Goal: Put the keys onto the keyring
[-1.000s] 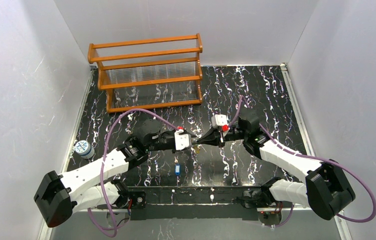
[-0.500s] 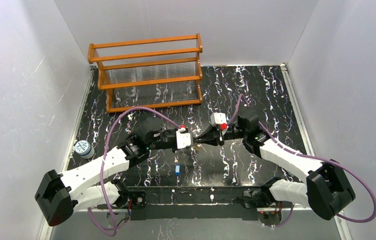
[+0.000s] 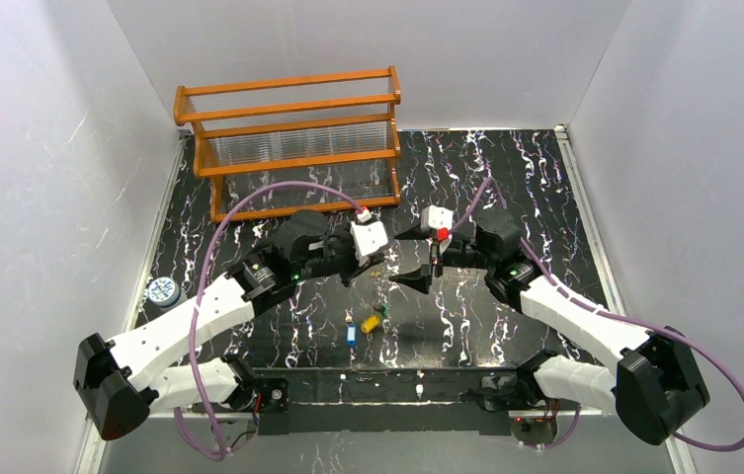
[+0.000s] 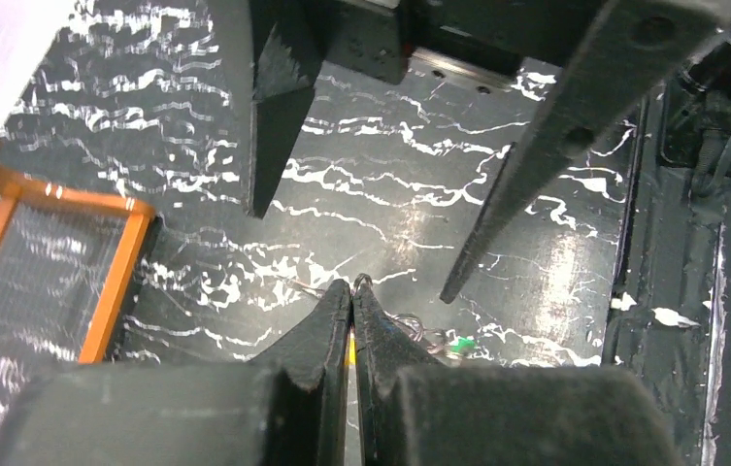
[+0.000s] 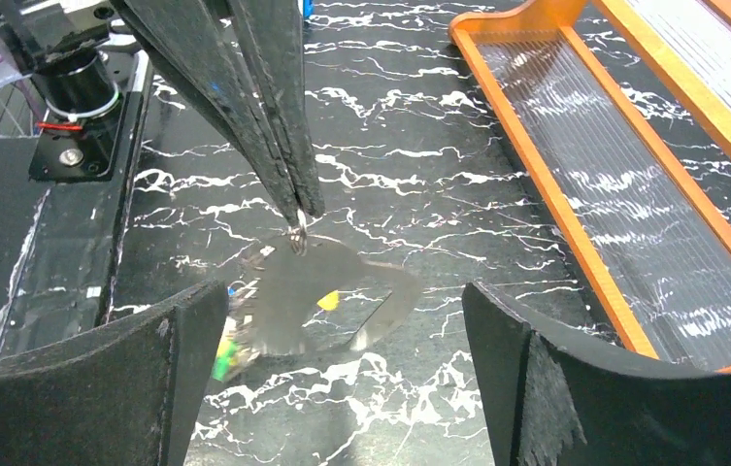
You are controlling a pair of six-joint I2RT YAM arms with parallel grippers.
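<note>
Left gripper (image 4: 353,287) is pinched together on the keyring (image 5: 288,291), which hangs blurred over mid-table. A yellow key (image 5: 328,301) and a green key (image 5: 228,361) are smeared beside it. Right gripper (image 3: 415,259), just right of it, gapes wide and holds nothing. A blue key (image 3: 351,334) lies nearer on the table (image 3: 506,178).

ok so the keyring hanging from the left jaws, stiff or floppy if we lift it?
Probably floppy: the keyring sags as a motion-blurred loop under the left gripper, whose jaws are shut on one point of it. Likely light, since that fingertip pinch carries it. Expect it to swing; the yellow key seems to hang low on the loop, smeared too.
</note>
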